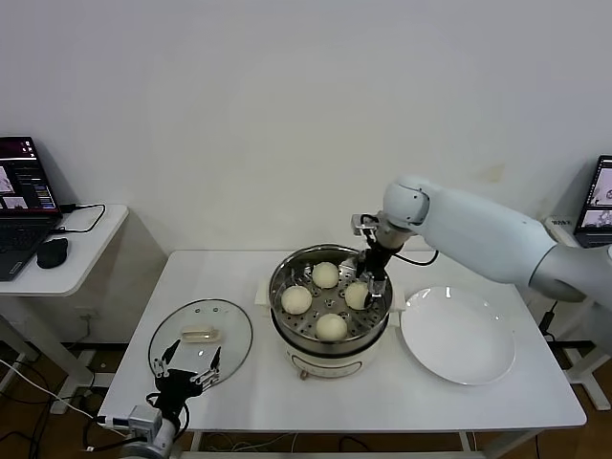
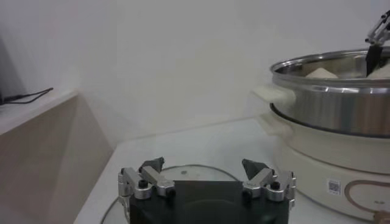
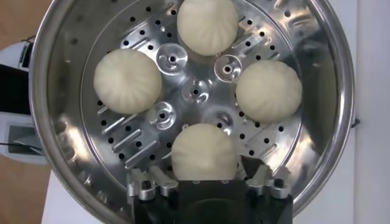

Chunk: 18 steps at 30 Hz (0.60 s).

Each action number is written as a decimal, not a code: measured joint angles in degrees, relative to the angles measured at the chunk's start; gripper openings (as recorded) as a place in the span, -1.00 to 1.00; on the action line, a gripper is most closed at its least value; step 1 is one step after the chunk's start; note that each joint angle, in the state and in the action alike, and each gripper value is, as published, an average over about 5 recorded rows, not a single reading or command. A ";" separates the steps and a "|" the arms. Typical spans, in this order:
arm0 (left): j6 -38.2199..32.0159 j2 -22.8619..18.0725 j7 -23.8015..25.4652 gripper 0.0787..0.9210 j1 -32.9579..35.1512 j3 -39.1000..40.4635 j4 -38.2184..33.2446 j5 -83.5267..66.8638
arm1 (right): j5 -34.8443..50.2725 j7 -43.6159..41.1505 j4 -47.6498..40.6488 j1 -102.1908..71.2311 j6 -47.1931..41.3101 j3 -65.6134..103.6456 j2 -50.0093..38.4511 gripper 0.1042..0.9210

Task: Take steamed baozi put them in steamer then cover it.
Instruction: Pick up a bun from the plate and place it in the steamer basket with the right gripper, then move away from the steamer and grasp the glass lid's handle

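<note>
The steamer [image 1: 330, 298] stands mid-table and holds four baozi on its perforated tray: far [image 1: 326, 274], left [image 1: 296, 299], near [image 1: 332, 327] and right [image 1: 356, 295]. My right gripper [image 1: 373, 284] reaches down inside the pot, open, with its fingers on either side of the right baozi [image 3: 204, 159], which rests on the tray. The other three show in the right wrist view [image 3: 207, 25] [image 3: 127, 81] [image 3: 269, 91]. The cover [image 1: 218, 320] lies flat on the table to the left, handle [image 1: 200, 335] up. My left gripper [image 1: 187, 368] hovers open at its near edge [image 2: 204, 165].
A white plate [image 1: 459, 337] lies on the table right of the steamer. The steamer's white side handle [image 2: 271, 96] faces the left gripper. A side table with a laptop [image 1: 21, 196] and mouse [image 1: 52, 252] stands far left. Another laptop [image 1: 595, 203] is far right.
</note>
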 measured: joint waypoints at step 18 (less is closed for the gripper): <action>-4.80 -0.37 -0.89 0.77 1.44 1.23 -0.10 2.39 | 5.89 13.97 12.54 -12.12 1.56 30.58 -13.54 0.76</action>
